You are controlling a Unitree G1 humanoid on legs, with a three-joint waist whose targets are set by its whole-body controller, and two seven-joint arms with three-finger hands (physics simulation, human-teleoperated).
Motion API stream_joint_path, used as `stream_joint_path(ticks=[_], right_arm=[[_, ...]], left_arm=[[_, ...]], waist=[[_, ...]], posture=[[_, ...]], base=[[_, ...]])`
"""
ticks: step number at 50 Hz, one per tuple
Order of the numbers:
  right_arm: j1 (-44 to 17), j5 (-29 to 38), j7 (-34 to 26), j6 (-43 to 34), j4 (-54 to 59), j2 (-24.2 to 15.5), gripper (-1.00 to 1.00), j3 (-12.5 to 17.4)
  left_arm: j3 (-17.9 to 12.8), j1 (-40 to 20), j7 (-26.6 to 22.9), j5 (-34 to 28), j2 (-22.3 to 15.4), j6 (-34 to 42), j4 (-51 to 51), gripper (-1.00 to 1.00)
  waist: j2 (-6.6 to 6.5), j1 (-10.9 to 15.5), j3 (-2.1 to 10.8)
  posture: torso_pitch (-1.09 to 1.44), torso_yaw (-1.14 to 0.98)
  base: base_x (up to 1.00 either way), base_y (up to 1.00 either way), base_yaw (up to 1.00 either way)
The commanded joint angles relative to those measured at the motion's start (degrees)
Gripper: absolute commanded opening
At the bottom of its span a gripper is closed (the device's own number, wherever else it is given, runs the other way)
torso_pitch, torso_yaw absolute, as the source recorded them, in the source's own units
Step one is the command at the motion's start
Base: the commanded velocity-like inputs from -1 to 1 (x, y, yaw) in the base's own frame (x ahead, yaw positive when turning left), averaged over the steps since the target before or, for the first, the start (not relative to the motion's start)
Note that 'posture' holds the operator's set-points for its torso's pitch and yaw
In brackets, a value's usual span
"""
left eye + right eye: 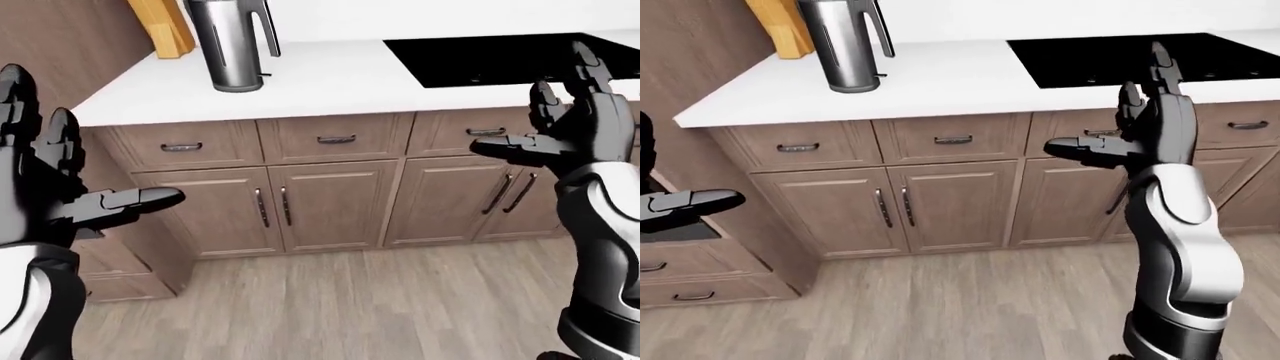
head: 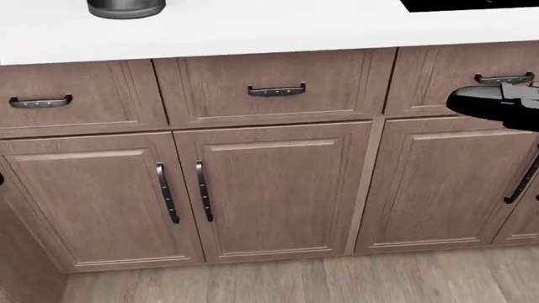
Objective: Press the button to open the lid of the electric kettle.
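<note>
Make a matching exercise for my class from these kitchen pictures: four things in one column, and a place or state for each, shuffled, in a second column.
Things:
1. electric kettle
2. black cooktop
3. left hand
4. wooden block

Places or states:
A. set flat into the white countertop, right part of the left-eye view
B. raised over the floor, fingers open, holding nothing
C. top left corner, left of the kettle
D. upright on the countertop, above the leftmost drawer

Pairs: 1-D, 2-A, 3-B, 4-C
</note>
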State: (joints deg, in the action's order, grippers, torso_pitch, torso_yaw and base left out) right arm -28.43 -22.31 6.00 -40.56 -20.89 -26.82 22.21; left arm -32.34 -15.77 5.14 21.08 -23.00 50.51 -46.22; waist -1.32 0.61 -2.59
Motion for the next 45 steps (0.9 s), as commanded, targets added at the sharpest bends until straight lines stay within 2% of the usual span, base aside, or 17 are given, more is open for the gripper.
stream_joint_path(ticks=[1,5,6,8,11,16,19,20,21,28,31,32,34,39,42,44,45], right_arm=[[-1.5,0.3,0.3,1.7,-2.0,-1.1,1.00,1.2],[-1.3,0.3,0.2,1.6,-2.1,-1.0,1.00,1.2],[-1.4,0.3,0.2,1.6,-2.2,-1.0,1.00,1.2],[-1.3,0.2,0.2,1.4,-2.3,-1.0,1.00,1.2],[-1.4,0.0,0.2,1.1,-2.3,-1.0,1.00,1.3],[-1.4,-0.2,0.4,1.0,-2.3,-1.0,1.00,1.3],[-1.4,-0.6,0.6,0.6,-2.5,-0.9,1.00,1.4],[-1.5,-0.6,0.7,0.6,-2.5,-1.0,1.00,1.4],[-1.5,-0.7,0.7,0.5,-2.5,-1.0,1.00,1.4],[-1.8,-1.6,1.2,-0.3,-2.6,-1.2,1.00,1.5],[-2.0,-2.1,1.5,-0.8,-2.8,-1.4,1.00,1.7],[-2.0,-2.1,1.5,-0.7,-2.8,-1.4,1.00,1.7],[-2.1,-2.3,1.6,-0.8,-2.7,-1.6,1.00,1.7],[-2.1,-2.8,1.7,-1.0,-2.9,-1.8,1.00,1.7],[-2.0,-2.8,1.7,-1.0,-3.0,-1.8,1.00,1.7],[-1.8,-2.7,1.6,-0.8,-3.1,-1.7,1.00,1.6],[-1.6,-2.5,1.5,-0.6,-3.0,-1.7,1.00,1.4]], left_arm=[[0.1,-1.0,-0.2,0.3,-0.5,-1.9,-1.4,1.00],[0.0,-0.8,-0.4,0.2,-0.5,-2.0,-1.4,1.00],[0.0,-1.0,-0.3,0.3,-0.5,-1.9,-1.4,1.00],[0.4,-0.9,-0.2,0.1,-0.4,-2.0,-1.4,1.00],[0.2,-0.9,-0.3,0.2,-0.3,-1.9,-1.4,1.00],[0.0,-0.8,-0.4,0.3,-0.3,-1.9,-1.4,1.00],[0.2,-0.7,-0.4,0.2,-0.3,-2.0,-1.4,1.00],[0.1,-0.8,-0.3,0.3,-0.3,-1.8,-1.4,1.00],[0.0,-0.9,-0.3,0.4,-0.4,-1.7,-1.5,1.00],[-0.1,-1.2,-0.1,0.8,-0.5,-1.3,-1.6,1.00],[-0.3,-1.2,-0.1,1.1,-0.7,-1.1,-1.7,1.00],[-0.4,-1.2,-0.1,1.1,-0.7,-1.0,-1.7,1.00],[-0.4,-1.3,0.0,1.3,-0.9,-0.9,-1.7,1.00],[-0.5,-1.2,0.1,1.5,-1.0,-0.8,-1.9,1.00],[-0.3,-1.2,0.2,1.5,-0.9,-1.0,-1.8,1.00],[-0.1,-1.1,0.3,1.4,-0.9,-1.1,-1.8,1.00],[0.1,-1.0,0.2,1.3,-0.7,-1.2,-1.8,1.00]], waist=[[0.25,-0.1,0.54],[4.43,0.4,1.43],[2.84,-0.2,0.74],[4.15,-0.3,0.37],[3.80,-0.7,1.12],[0.52,-1.1,0.56],[-4.53,-1.5,3.54],[-2.42,-0.6,1.64],[-3.04,-0.6,0.98],[1.43,-0.4,0.98],[5.43,-0.4,1.71],[3.63,-0.9,1.57],[4.47,-0.9,1.72],[2.67,-0.9,1.55],[-0.06,-1.1,1.20],[-4.14,-1.2,2.24],[-2.83,-0.9,2.33]], posture=[[0.00,0.00],[0.00,0.00],[0.00,0.00],[0.00,0.00],[0.00,0.00],[0.00,0.00],[0.00,0.00],[0.00,0.00],[0.00,0.00],[0.00,0.00],[0.00,0.00],[0.00,0.00],[0.00,0.00],[0.00,0.00],[0.00,0.00],[0.00,0.00],[0.00,0.00]], base=[[0.26,0.15,0.00],[0.24,0.16,0.00],[0.23,0.16,0.00],[0.23,0.18,0.00],[0.15,0.18,0.00],[0.12,0.19,0.00],[0.10,0.20,0.00],[0.09,0.21,0.00],[0.09,0.22,0.00],[0.06,0.22,0.00],[0.04,0.23,0.00],[0.03,0.23,0.00],[0.03,0.23,0.00],[0.01,0.23,0.00],[0.00,0.23,0.00],[0.00,0.23,0.00],[0.00,0.23,0.00]])
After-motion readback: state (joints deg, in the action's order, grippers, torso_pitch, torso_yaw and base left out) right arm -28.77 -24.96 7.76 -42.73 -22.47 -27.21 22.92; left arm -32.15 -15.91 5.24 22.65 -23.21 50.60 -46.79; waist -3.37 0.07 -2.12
